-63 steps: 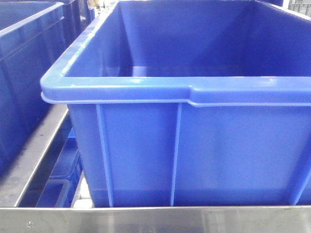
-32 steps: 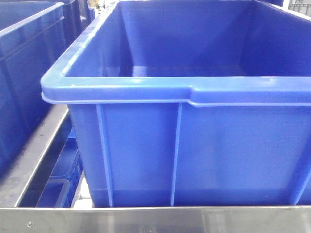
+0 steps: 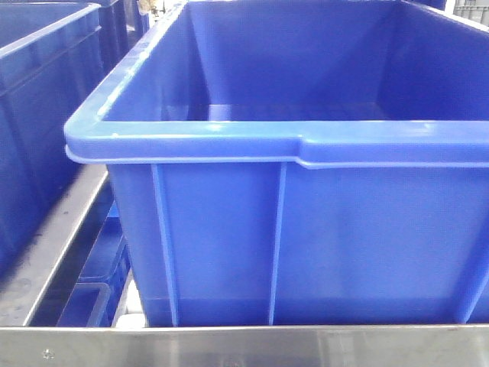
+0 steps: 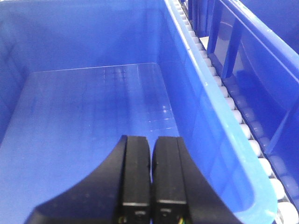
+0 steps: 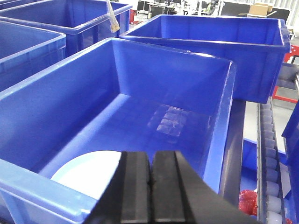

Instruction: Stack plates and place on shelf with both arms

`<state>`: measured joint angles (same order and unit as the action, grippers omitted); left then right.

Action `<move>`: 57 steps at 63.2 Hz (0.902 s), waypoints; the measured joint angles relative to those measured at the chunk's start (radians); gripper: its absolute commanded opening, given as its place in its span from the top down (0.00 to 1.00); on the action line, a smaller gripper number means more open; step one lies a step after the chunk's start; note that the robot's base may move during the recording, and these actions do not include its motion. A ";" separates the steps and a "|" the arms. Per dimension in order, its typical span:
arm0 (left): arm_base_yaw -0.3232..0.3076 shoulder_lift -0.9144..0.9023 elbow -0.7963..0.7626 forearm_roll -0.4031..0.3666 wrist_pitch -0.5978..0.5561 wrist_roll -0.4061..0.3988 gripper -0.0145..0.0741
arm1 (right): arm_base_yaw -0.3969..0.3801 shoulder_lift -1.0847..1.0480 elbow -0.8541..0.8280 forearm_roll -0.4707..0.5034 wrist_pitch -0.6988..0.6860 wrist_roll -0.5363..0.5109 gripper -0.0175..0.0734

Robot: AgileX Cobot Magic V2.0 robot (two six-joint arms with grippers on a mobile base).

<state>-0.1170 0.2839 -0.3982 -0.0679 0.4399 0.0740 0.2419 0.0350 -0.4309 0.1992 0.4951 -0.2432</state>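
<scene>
A pale white plate [image 5: 88,170] lies flat on the floor of a big blue crate [image 5: 140,93], at its near end. The crate's near rim and my right gripper hide part of it, and I cannot tell whether it is one plate or a stack. My right gripper [image 5: 151,154] hangs shut and empty just above and to the right of the plate. My left gripper [image 4: 152,138] is also shut on nothing, over the bare floor of a blue crate [image 4: 93,116]. The front view shows neither plates nor grippers, only the shelf's steel rail [image 3: 229,345] under a crate [image 3: 306,229].
More blue crates stand close by: one to the left [image 3: 38,115] and others behind [image 5: 210,42]. White rollers [image 4: 233,107] run along the crate's right side. A red object [image 5: 247,200] sits low on the rollers [image 5: 266,135] at the right.
</scene>
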 measured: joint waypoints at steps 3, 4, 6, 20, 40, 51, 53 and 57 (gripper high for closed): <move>0.000 0.000 0.000 0.000 0.000 0.000 0.74 | 0.000 0.000 0.000 0.000 0.000 0.000 0.75; 0.000 0.000 0.000 0.000 0.000 0.000 0.74 | 0.000 0.000 0.000 0.000 0.000 0.000 0.75; 0.000 0.000 0.000 0.000 0.000 0.000 0.74 | 0.000 0.000 0.000 0.000 0.000 0.000 0.75; 0.000 0.000 0.000 0.000 0.000 0.000 0.74 | -0.068 0.000 0.002 -0.046 -0.025 0.086 0.75; 0.000 0.000 0.000 0.000 0.000 0.000 0.74 | -0.264 0.000 0.207 -0.110 -0.203 0.177 0.75; 0.000 0.000 0.000 0.000 0.000 0.000 0.74 | -0.266 -0.002 0.385 -0.111 -0.386 0.179 0.75; 0.000 0.000 0.000 0.000 0.000 0.000 0.74 | -0.266 -0.008 0.412 -0.111 -0.413 0.183 0.75; 0.000 0.000 0.000 0.000 0.000 0.000 0.74 | -0.266 -0.032 0.442 -0.111 -0.455 0.193 0.75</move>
<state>-0.1170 0.2839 -0.3982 -0.0679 0.4399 0.0740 -0.0239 0.0034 0.0109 0.0881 0.0398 -0.0500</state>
